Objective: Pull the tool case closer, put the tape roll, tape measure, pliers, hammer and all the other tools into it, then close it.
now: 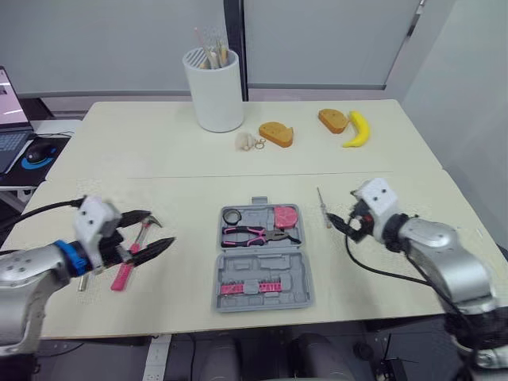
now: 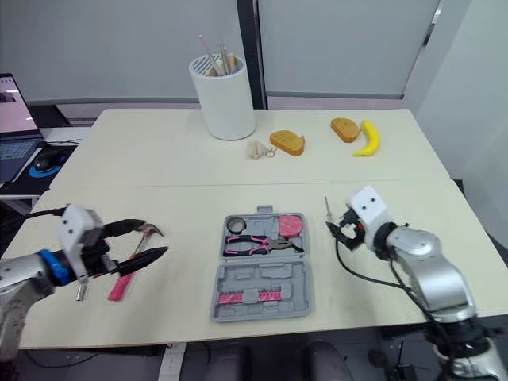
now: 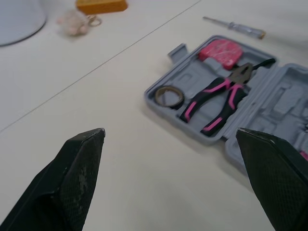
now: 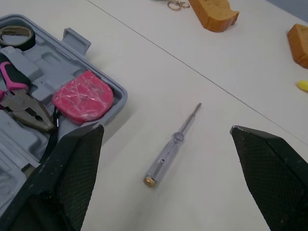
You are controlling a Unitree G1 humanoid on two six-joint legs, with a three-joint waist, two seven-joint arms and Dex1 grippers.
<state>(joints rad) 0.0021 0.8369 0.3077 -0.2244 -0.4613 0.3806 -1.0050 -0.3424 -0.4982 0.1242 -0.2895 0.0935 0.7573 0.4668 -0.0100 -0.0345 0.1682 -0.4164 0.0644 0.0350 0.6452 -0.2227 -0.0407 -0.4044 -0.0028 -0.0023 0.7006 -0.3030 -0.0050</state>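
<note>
Tool case (image 1: 262, 279) nearest us, pliers (image 1: 255, 234) inside; our left gripper (image 1: 155, 230) spread wide by hammer (image 1: 123, 274), right gripper (image 1: 340, 225) spread by screwdriver (image 4: 171, 149).

Left hand (image 1: 162, 227) and right hand (image 1: 333, 224), each splayed wide.

It looked like an office or a test lab. Two pale counters (image 1: 159, 151) stood pushed together before plain grey wall panels (image 1: 119, 40), with a laptop (image 1: 9, 103) and a mouse (image 1: 37, 153) off to the left. A white holder (image 1: 214, 91) of sticks, two slices of bread (image 1: 276, 133), a banana (image 1: 359, 129) and a grey tool case (image 1: 260, 258) lay set out like test props.
</note>
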